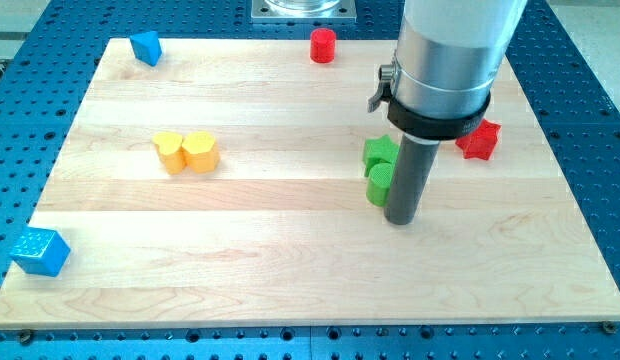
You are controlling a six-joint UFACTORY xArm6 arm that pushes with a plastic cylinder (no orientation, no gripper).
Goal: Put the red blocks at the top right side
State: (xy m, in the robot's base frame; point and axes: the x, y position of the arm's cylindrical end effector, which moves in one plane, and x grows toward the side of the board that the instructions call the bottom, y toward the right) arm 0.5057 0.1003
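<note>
Red cylinder upright, up-left of my tip; red star-like block up-right, partly hidden by arm. Tip touches green blocks. No fingers: bare rod.

tool tip just right of blocks

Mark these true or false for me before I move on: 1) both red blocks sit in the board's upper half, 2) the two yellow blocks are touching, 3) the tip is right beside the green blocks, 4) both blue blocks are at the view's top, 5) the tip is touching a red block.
1) True: the red cylinder is at the top edge, and the red star-like block is right of the arm.
2) True: the yellow blocks sit pressed together.
3) True: my tip stands just right of the green blocks.
4) False: one blue block is top left, the blue cube bottom left.
5) False: neither red block is at my tip.
</note>
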